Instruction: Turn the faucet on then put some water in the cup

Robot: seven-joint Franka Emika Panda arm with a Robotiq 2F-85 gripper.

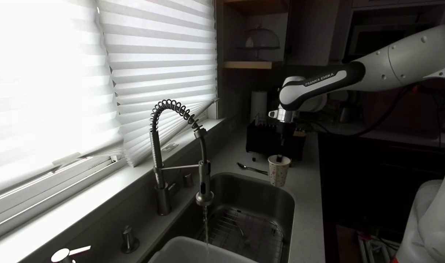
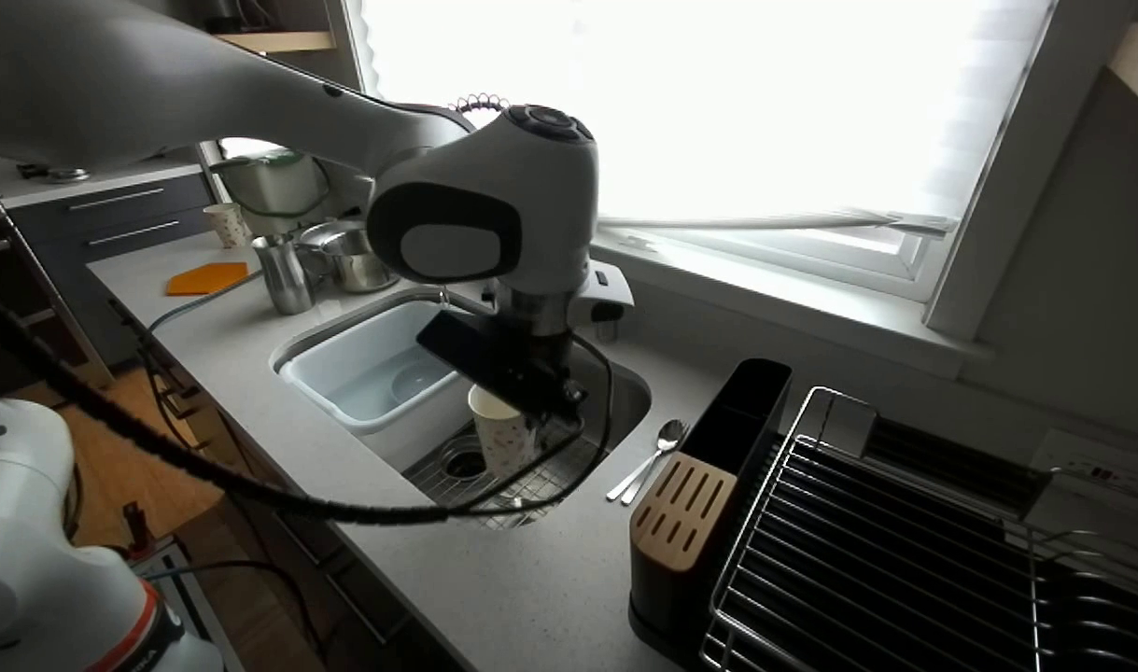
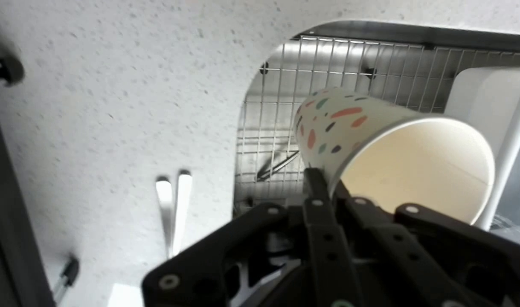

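Hand (image 3: pixel 329 181) pinches tapered, speckled cup (image 3: pixel 337 128), apparently paper; spring-coiled faucet (image 1: pixel 181 167) runs.

Pleated white blinds (image 1: pixel 160 47) glowed, bottom edge skewed, over a pale sill (image 1: pixel 105 189). Tabletop (image 3: pixel 114 106) was speckled light grey, drawers (image 2: pixel 120 217) dark, floor (image 2: pixel 111 457) wood-toned. Shelf (image 1: pixel 248 65) had a light wood front; cabinets (image 1: pixel 313 33) sat in deep shadow.
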